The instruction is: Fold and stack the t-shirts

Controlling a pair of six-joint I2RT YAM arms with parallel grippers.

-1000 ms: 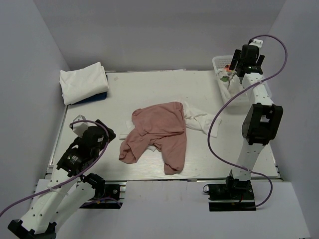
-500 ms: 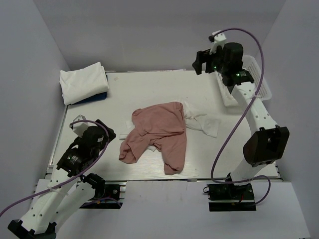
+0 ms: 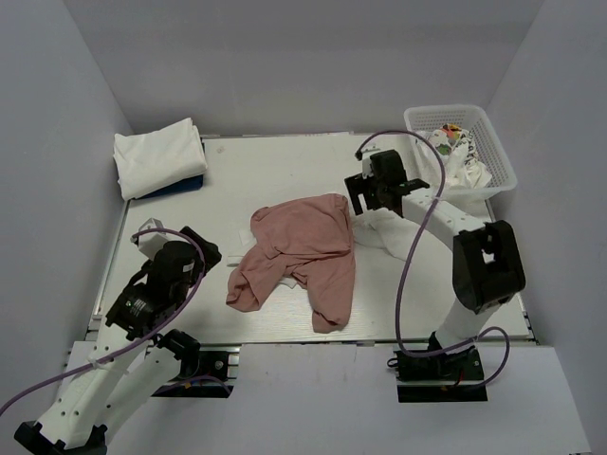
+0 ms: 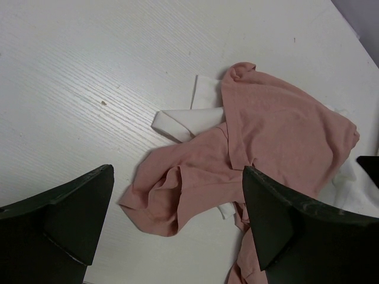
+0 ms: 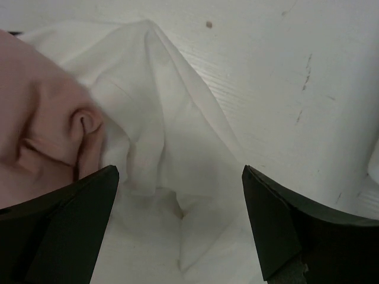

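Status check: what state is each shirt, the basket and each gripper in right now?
pink t-shirt: crumpled, unfolded, lying partly over the loose white t-shirt
loose white t-shirt: unfolded, partly covered
folded white t-shirt: folded, on top of the blue t-shirt
blue t-shirt: flat at the bottom of the stack, mostly hidden
basket: upright, holding the printed t-shirt
printed t-shirt: crumpled, unfolded
left gripper: open, empty
right gripper: open, empty, over the loose white t-shirt

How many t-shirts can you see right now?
5: crumpled pink t-shirt mid-table, loose white t-shirt partly under it, folded white t-shirt on a blue t-shirt far left, printed t-shirt in the basket. More may be hidden.
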